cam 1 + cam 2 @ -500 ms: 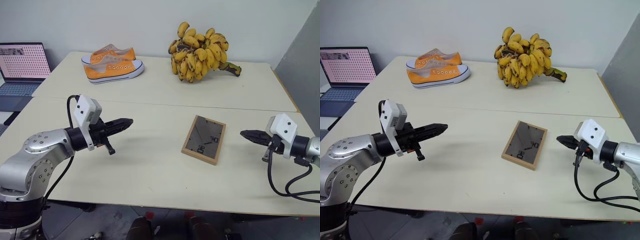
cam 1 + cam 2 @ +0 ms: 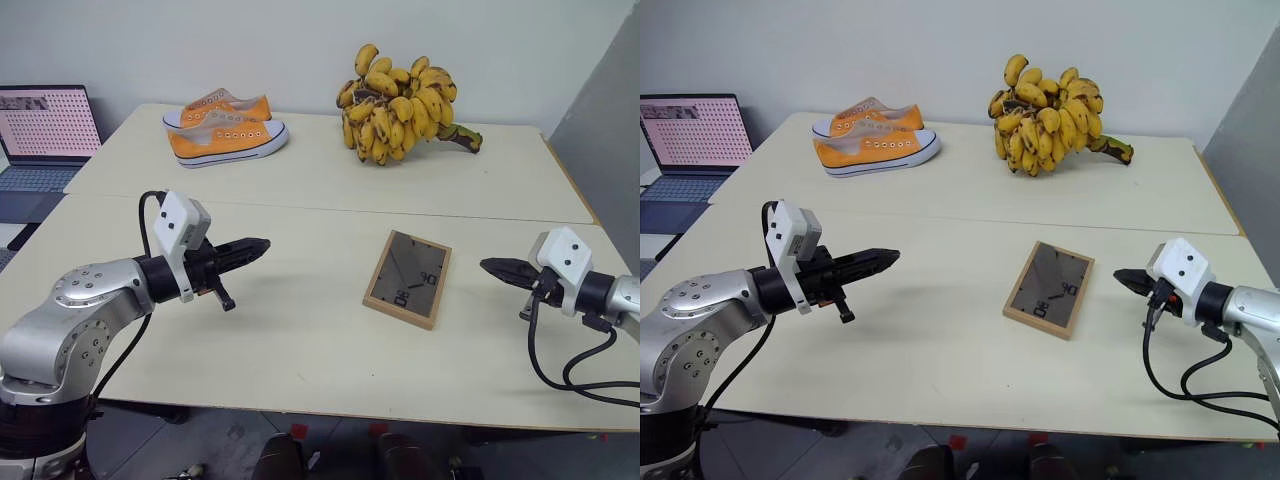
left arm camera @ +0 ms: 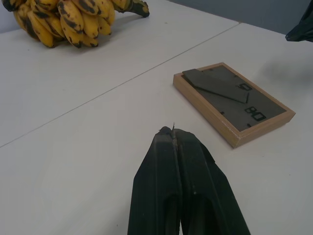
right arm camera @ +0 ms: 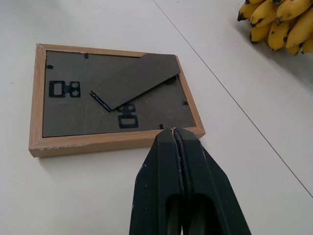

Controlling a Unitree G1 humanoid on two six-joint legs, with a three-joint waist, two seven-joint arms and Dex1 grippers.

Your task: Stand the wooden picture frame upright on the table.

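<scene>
The wooden picture frame [image 2: 408,279] lies flat on the table [image 2: 300,340], face down, its dark back with the fold-out stand and hanging hooks turned up. It also shows in the left wrist view [image 3: 234,103] and the right wrist view [image 4: 115,97]. My left gripper [image 2: 262,243] hovers shut over the table well to the frame's left, pointing toward it. On the frame's right, my right gripper [image 2: 484,266] is shut too, its tip a short way from the frame's edge. Neither gripper touches the frame or holds anything.
A pair of orange sneakers [image 2: 225,127] sits at the back left of the table and a big bunch of bananas [image 2: 400,103] at the back centre. An open laptop [image 2: 45,130] stands off the table's left side. A seam [image 2: 300,208] crosses the tabletop behind the frame.
My left gripper has barely moved. The right gripper and the frame have not moved.
</scene>
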